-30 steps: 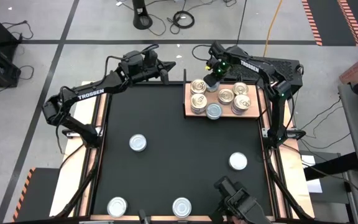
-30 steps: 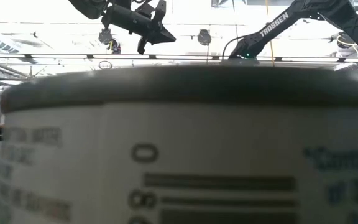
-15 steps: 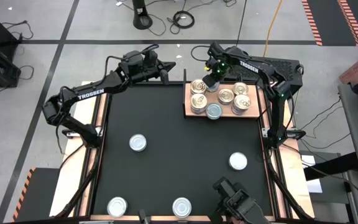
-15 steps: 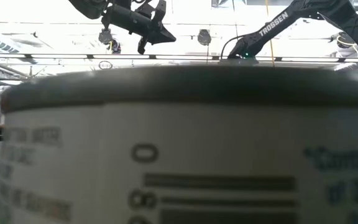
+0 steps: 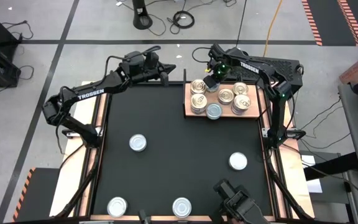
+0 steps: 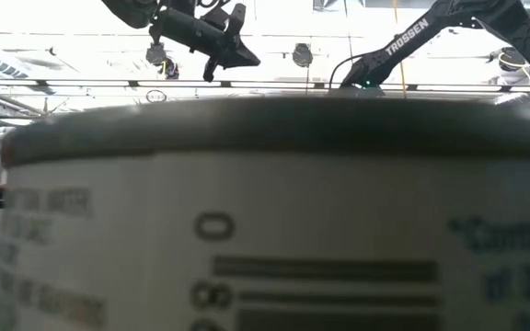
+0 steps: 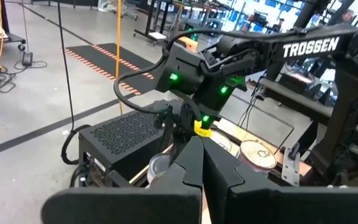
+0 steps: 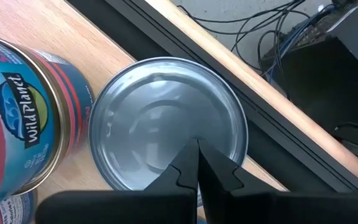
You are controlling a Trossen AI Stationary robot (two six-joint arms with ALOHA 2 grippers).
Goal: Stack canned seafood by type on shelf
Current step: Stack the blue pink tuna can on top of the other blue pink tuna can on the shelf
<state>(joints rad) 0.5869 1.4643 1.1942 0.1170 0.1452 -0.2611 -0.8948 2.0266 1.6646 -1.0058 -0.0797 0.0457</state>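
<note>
Wooden shelf (image 5: 224, 99) at the table's far right held stacked tins; right gripper (image 5: 211, 81), jaws shut and empty, hovered above a silver-topped can (image 8: 166, 149); next likely fetching a loose can (image 5: 238, 162); left gripper (image 5: 165, 70) waited shut, empty.

Black table top (image 5: 179, 137) with wooden side strips, light-brown wooden shelf (image 5: 188, 99) lying at its far right corner, cluster of tins (image 5: 225, 96) on the shelf, four loose tins on the black surface nearer than the shelf, one (image 5: 138, 143) left, one (image 5: 238, 162) right, two at the near edge (image 5: 117, 206) (image 5: 181, 206)
</note>
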